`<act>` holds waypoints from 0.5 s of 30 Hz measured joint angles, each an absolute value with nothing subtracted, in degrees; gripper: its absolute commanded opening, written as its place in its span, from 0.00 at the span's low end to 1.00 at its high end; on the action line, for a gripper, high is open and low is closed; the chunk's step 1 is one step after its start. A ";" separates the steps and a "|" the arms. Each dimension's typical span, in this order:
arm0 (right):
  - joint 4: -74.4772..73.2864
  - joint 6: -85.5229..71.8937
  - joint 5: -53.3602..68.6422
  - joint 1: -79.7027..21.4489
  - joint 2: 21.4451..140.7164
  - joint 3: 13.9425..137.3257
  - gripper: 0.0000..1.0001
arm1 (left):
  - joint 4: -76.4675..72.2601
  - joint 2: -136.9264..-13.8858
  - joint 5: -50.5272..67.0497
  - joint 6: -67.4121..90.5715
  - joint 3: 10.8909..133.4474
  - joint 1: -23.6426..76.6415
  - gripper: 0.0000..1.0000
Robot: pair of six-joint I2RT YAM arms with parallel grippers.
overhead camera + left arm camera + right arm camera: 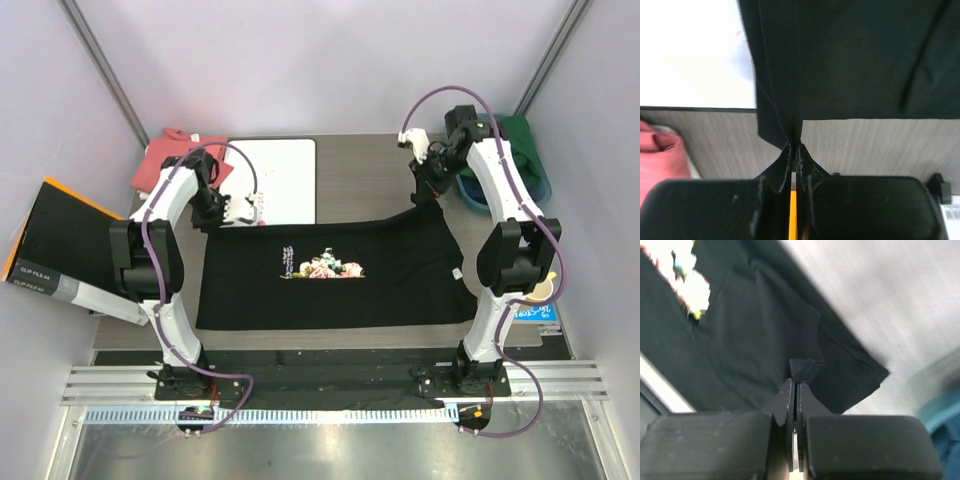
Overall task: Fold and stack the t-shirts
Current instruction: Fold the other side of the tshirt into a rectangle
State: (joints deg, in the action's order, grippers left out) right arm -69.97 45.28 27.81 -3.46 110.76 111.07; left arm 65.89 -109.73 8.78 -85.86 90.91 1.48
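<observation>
Left wrist view shows left pincer [794, 148] clamped on black t-shirt [865, 60]; blurred right pincer [794, 383] apparently likewise.

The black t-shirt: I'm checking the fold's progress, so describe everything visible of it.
The black t-shirt is soft dark cloth, spread wide and mostly flat on the grey table between the arms. A pink-and-white flower print with white lettering beside it sits near its middle. The left gripper is shut on its far left corner, beside the white board; the right gripper is shut on its far right corner, where the cloth is raised off the table. A small white tag shows at its right edge.
</observation>
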 measured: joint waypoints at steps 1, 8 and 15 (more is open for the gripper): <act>-71.11 46.74 27.81 -3.51 110.59 110.06 0.01 | 66.74 -109.69 8.82 -86.26 90.91 1.45 0.00; -75.68 53.95 25.41 -3.77 107.46 96.25 0.01 | 72.75 -109.56 9.04 -89.03 90.63 1.39 0.00; -76.36 59.37 21.91 -3.79 102.28 92.27 0.01 | 74.67 -107.53 8.69 -90.72 86.67 1.39 0.00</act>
State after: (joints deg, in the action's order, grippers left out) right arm -76.36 59.37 21.91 -3.79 102.28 92.27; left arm 74.67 -107.53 8.69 -90.72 86.67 1.39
